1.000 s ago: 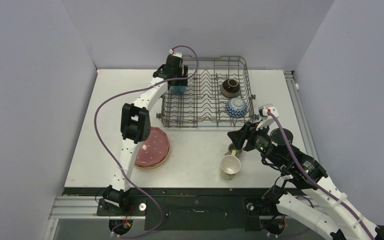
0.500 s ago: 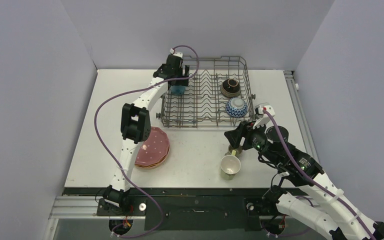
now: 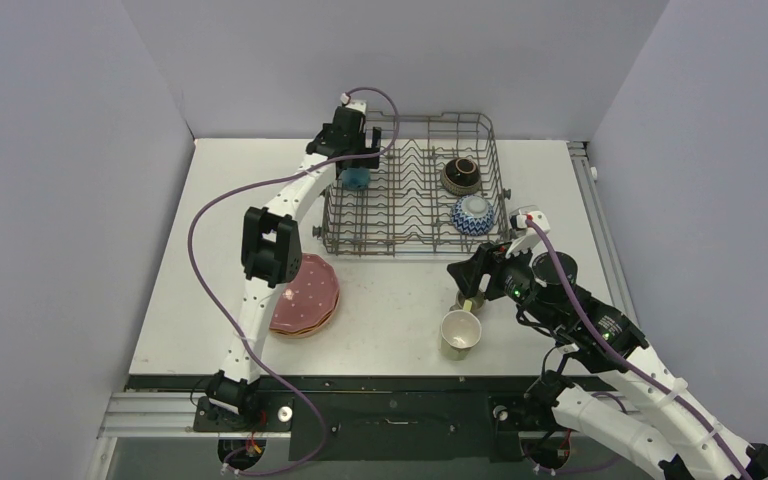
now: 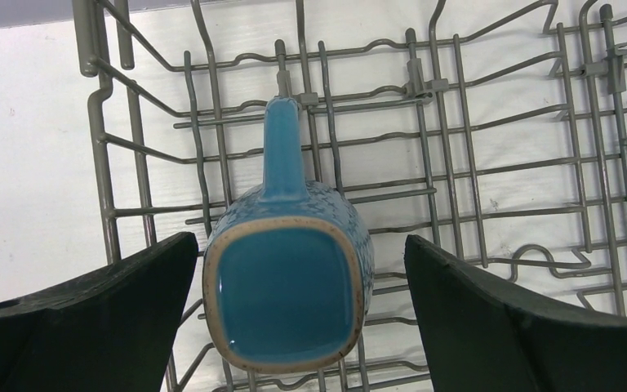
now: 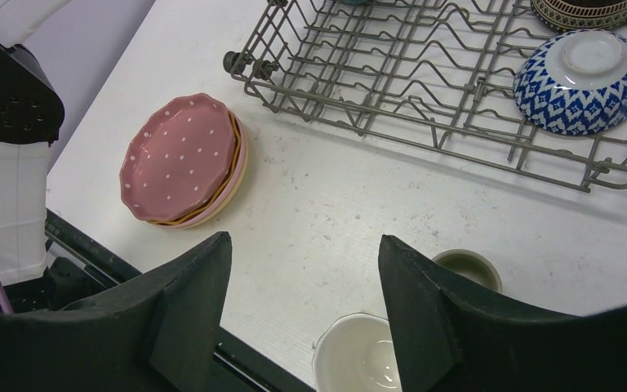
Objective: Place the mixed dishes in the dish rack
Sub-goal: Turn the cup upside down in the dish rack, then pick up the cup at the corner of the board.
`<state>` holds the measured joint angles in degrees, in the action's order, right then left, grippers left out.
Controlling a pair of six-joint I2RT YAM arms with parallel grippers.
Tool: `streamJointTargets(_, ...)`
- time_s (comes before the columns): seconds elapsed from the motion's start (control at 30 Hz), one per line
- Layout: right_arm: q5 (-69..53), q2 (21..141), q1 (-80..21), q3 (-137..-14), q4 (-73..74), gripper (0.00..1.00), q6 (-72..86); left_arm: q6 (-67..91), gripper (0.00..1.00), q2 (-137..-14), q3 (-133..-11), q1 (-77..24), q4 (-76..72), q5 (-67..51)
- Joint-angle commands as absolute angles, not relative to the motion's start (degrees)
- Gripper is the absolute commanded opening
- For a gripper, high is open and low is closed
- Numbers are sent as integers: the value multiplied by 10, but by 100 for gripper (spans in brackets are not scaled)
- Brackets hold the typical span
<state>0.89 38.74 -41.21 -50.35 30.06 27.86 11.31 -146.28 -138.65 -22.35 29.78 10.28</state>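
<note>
The grey wire dish rack (image 3: 412,247) stands at the back of the table. A light-blue mug (image 4: 287,294) stands in the rack's left end, handle pointing away. My left gripper (image 4: 300,245) hovers over it, open, with its fingers clear of both sides. It also shows in the top view (image 3: 352,163). My right gripper (image 5: 304,239) is open and empty above the table. A pale-yellow mug (image 5: 359,359) and a small olive mug (image 5: 467,268) stand just below and right of it. The pink dotted plate (image 5: 181,157) tops a stack of plates.
A blue-white patterned bowl (image 5: 580,82) and a dark-brown bowl (image 3: 461,176) sit upside down at the rack's right end. The plate stack (image 3: 305,295) lies by the left arm's elbow, near the table's front edge. Grey walls close in on both sides.
My right gripper has shifted a little left and toward the rack, still open. My left gripper has risen slightly above the light-blue mug, which stays in the rack.
</note>
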Motion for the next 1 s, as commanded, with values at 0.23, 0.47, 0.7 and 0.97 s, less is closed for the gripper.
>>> streamJointTargets(0.23, 25, 383, -409, -541, 324, 64, 261, 95, 97, -1331, -1332, -233, 253, 127)
streamJointTargets(0.47, 48, 393, -409, -557, 362, 65, 259, 95, 97, -1257, -1259, -239, 241, 126)
streamJointTargets(0.7, 63, 394, -408, -551, 379, 65, 269, 95, 97, -1163, -1149, -251, 213, 120)
streamJointTargets(0.97, 83, 406, -407, -555, 406, 65, 273, 140, 97, -1075, -1057, -264, 203, 78)
